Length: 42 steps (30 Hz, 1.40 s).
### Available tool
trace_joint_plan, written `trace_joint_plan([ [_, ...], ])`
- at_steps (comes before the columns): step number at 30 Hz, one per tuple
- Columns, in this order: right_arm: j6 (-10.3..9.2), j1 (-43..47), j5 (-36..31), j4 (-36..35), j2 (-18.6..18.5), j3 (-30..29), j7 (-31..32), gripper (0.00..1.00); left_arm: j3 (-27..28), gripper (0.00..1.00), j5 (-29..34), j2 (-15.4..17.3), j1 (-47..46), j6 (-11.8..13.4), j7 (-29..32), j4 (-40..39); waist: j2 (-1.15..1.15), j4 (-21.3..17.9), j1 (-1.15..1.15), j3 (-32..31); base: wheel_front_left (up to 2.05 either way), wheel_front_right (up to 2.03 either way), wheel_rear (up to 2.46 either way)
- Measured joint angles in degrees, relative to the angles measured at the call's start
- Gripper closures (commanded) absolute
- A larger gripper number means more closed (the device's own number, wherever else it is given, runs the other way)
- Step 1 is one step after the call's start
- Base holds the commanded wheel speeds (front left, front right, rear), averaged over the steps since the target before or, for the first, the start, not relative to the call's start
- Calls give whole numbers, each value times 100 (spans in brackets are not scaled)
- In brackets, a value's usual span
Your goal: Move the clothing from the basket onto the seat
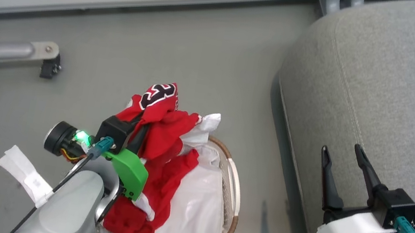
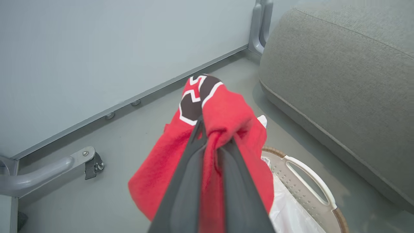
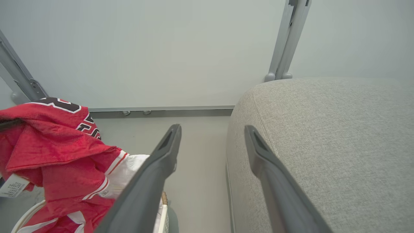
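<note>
- Basket (image 1: 232,220) stands on floor (image 1: 201,55), near the front edge of the seat (image 1: 385,101) with a strip of floor between them. Oval, brown woven rim, white handle on the side toward the seat.
- Basket contents: white liner (image 1: 197,213) covers the inside and lies bare across the half nearer the seat. Red clothing (image 1: 164,168) fills the other half.
- Clothing, upper part: jersey (image 1: 157,99) is bunched and held up above the basket's far rim, with its dark white-edged lettering on top. Red fabric hangs from this bunch down into the basket.
- Clothing, lower part: red fabric with white trim (image 1: 127,220) lies crumpled on the liner at the basket's near-left side. Cannot tell whether it is a separate garment or the tail of the hanging one.
- White tag (image 3: 11,186) hangs at the edge of the raised red bunch, seen in the right wrist view.
- Left pincer (image 2: 215,132): fingers together, clamped on a fold of the jersey, with red fabric squeezed between them and spilling over both sides.
- Right pincer (image 1: 342,148): fingers wide apart, nothing between them, over the seat's front edge and well apart from the basket.
- Seat: grey cushion, no clothing on the visible part.
- Pale wall (image 3: 161,48) runs behind basket and seat.
</note>
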Motion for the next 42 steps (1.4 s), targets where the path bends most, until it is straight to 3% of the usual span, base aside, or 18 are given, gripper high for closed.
trace_joint_plan([
  [20, 0, 513, -119, -2, 0, 299, 0, 0, -1679, 100, -592, 1032, -1879, -11, 87, -1240, 0, 360, 0, -1545, 0, 0, 0],
  [33, -1, -61, -350, -51, -1, 757, 0, 0, -2235, 100, -884, 1088, -2688, -13, 180, -1469, 0, 535, 0, -1685, 0, 0, 0],
  [42, 0, -841, -546, 524, -1, 1177, 0, 0, -2601, 100, -1017, 978, -2798, -14, 135, -1738, 0, 717, 0, -1690, 0, 0, 0],
])
